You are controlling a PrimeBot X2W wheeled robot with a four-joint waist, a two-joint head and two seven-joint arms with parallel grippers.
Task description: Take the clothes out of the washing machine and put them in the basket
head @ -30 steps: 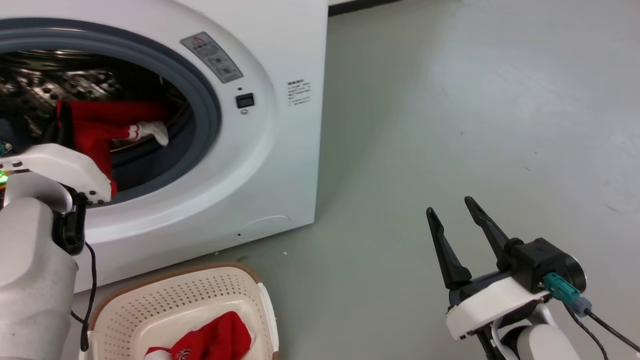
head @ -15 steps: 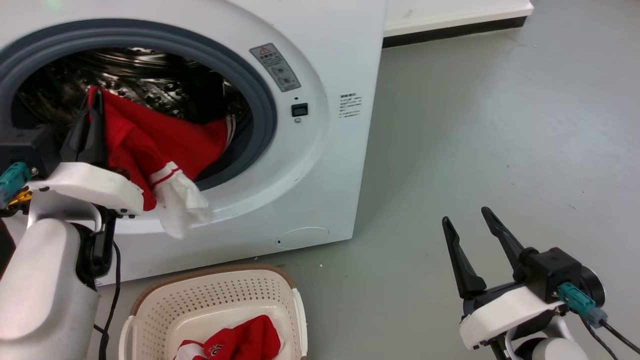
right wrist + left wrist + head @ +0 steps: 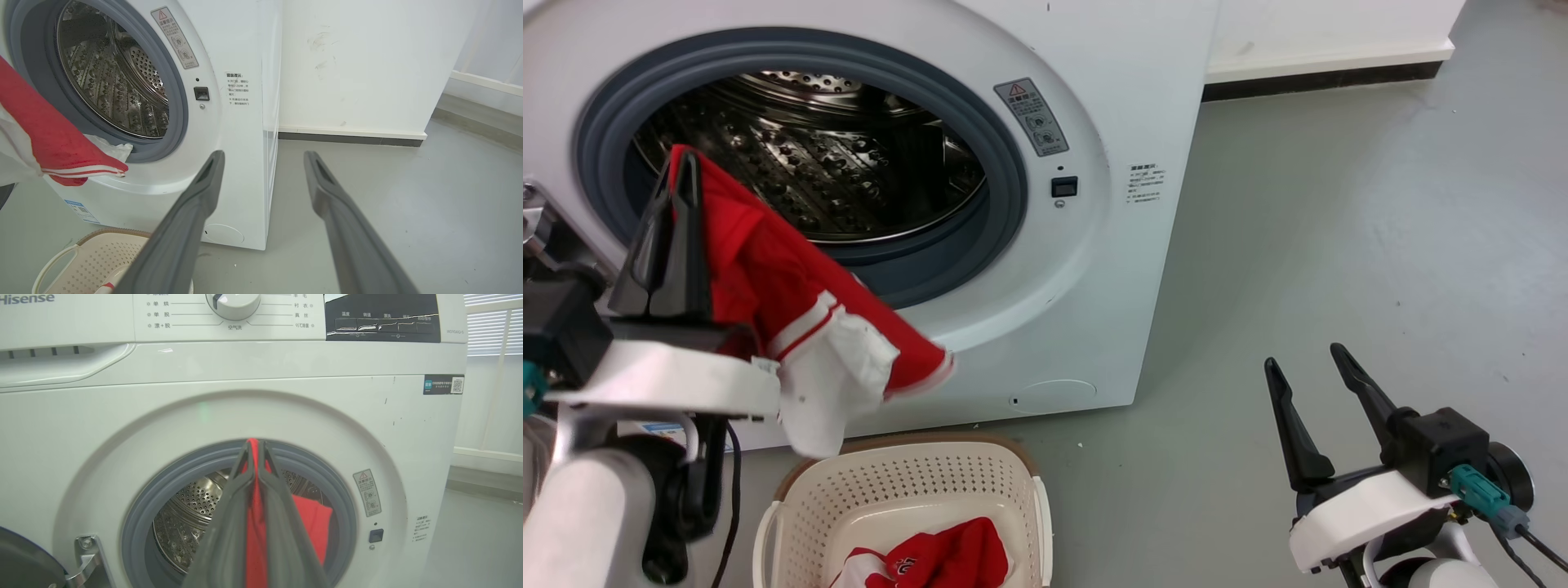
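The washing machine (image 3: 1111,269) stands with its porthole open, and the steel drum (image 3: 849,180) shows bare metal. My left gripper (image 3: 682,159) is shut on a red garment (image 3: 768,278) in front of the porthole. The garment's white sleeve (image 3: 829,384) hangs just above the basket (image 3: 915,445). The left wrist view shows red cloth (image 3: 255,539) pinched between the fingers of that gripper (image 3: 253,441). A second red garment (image 3: 947,559) lies in the basket. My right gripper (image 3: 1304,357) is open and holds nothing, over the floor to the right.
Grey floor (image 3: 1339,245) stretches to the right of the machine, up to a white wall with a dark baseboard (image 3: 1323,73). The open door's hinge (image 3: 86,547) and dark edge (image 3: 24,559) sit at the porthole's left. The basket (image 3: 98,257) stands close against the machine's front.
The camera has shifted. My left gripper has drawn the red garment out of the drum, and it now hangs outside the porthole over the basket. The right gripper stays open and still.
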